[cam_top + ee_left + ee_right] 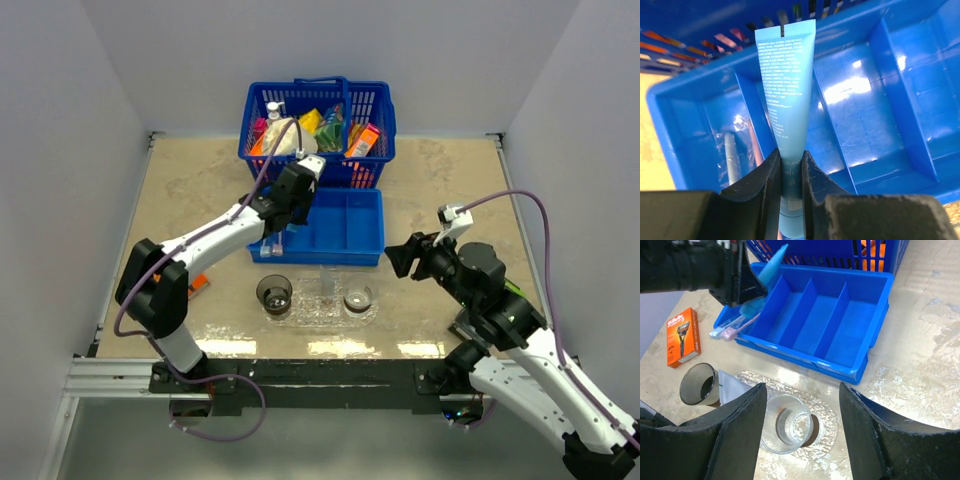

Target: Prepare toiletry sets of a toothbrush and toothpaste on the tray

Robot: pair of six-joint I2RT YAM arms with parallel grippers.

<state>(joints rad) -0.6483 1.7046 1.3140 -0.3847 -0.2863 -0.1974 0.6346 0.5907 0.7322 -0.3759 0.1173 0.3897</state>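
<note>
L gripper (790, 170) pinches toothpaste (786, 75) tight near its cap end, over left slot of blue bin (875, 60). Tube sticks out long, so it may pivot or slip in a fast swing to tray (320, 315), near-centre. R gripper (801, 387) jaws wide, empty, right of tray: collision risk.

Pale blue toothpaste (785, 85), blue divided bin (840, 315), orange razor box (682, 336)

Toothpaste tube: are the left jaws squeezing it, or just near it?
Touching. The left wrist view shows the left gripper with both jaws pressed against the toothpaste tube, with no gap on either side.
</note>
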